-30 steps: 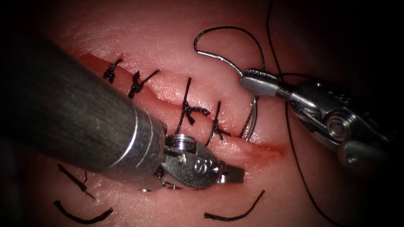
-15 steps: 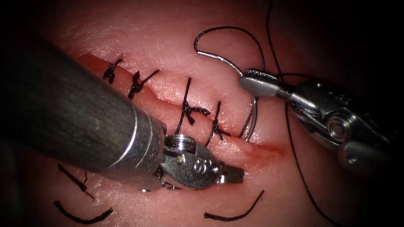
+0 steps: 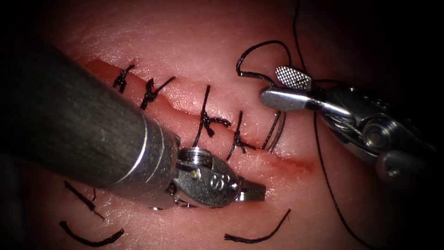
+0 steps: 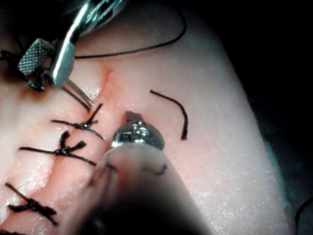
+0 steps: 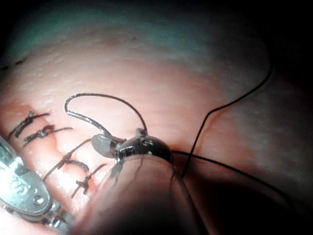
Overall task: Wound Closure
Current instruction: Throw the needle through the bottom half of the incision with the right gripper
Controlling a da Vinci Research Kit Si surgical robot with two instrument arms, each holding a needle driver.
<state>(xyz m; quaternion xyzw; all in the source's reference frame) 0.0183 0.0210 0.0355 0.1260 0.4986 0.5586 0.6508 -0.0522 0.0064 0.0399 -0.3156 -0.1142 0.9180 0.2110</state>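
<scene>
Since a second ago we see the right tool has opened its jaws and let go of the needle, which stands in the tissue at the cut's right end. Lower left, the left tool rests closed and empty below four knotted stitches, its shaft covering the cut's left; cut thread ends lie along the bottom, and thread loops upper right.

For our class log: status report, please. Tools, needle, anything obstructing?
Left tool shut, empty. Right tool open, empty. Needle in tissue, cut's right end. Thread loops beside it.
</scene>
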